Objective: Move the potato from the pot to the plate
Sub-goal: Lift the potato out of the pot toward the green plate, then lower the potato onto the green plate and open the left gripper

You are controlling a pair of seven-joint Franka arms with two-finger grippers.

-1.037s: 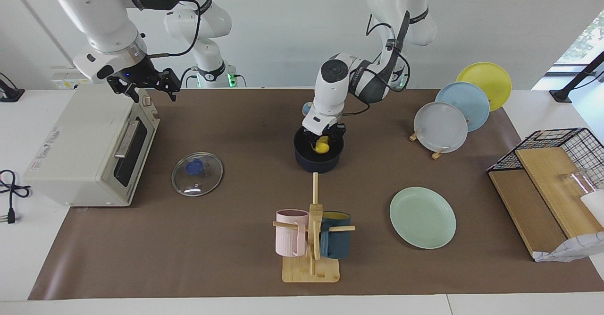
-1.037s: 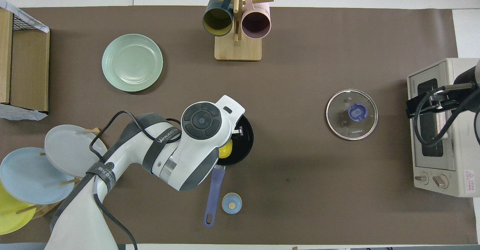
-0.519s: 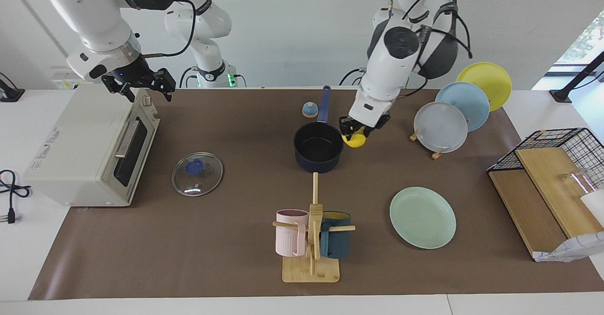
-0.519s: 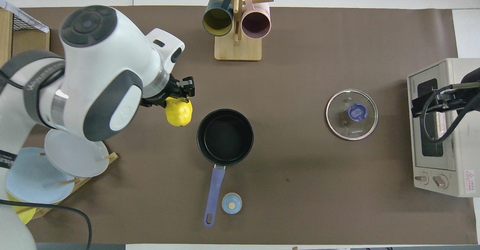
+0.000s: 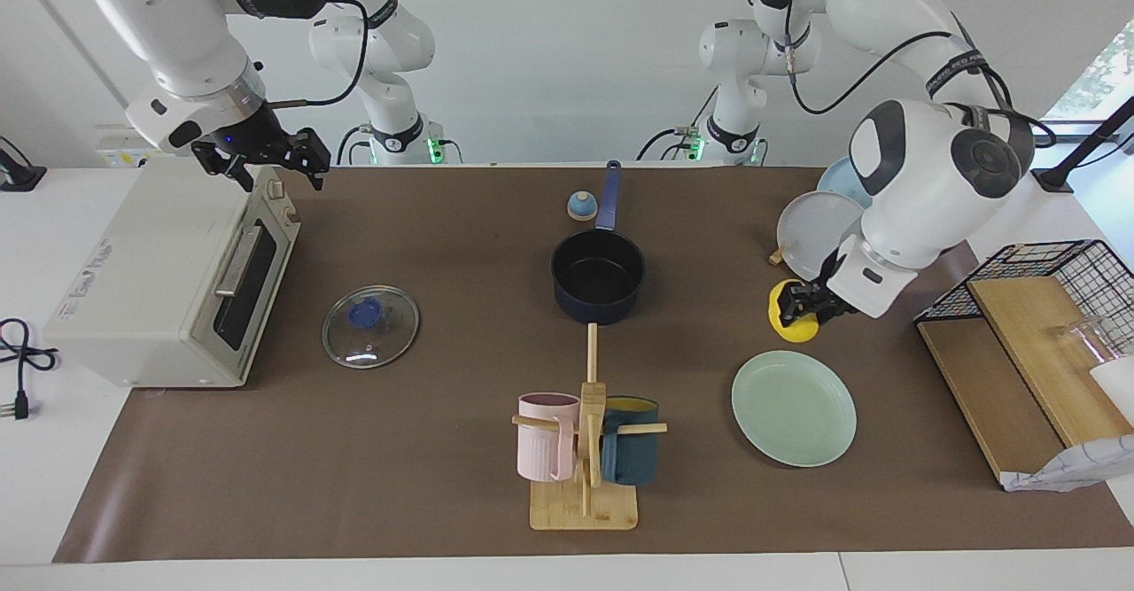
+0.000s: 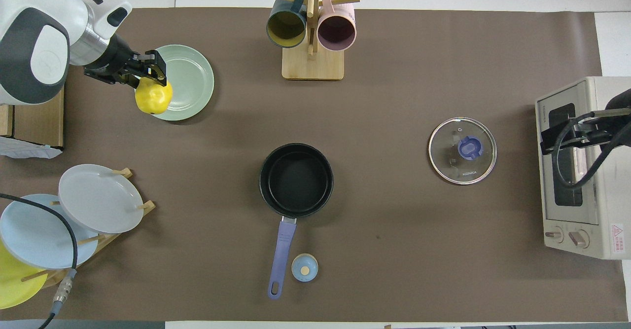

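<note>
left tool (image 5: pixel 800 306) holds potato (image 5: pixel 791 322) above plate (image 5: pixel 794 408) rim.

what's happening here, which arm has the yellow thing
The left gripper is shut on the yellow potato and carries it in the air at the edge of the mint-green plate, not yet set down. The dark blue pot it came from stands empty mid-table, its glass lid lying toward the right arm's end. The right gripper waits open above the toaster oven.
</note>
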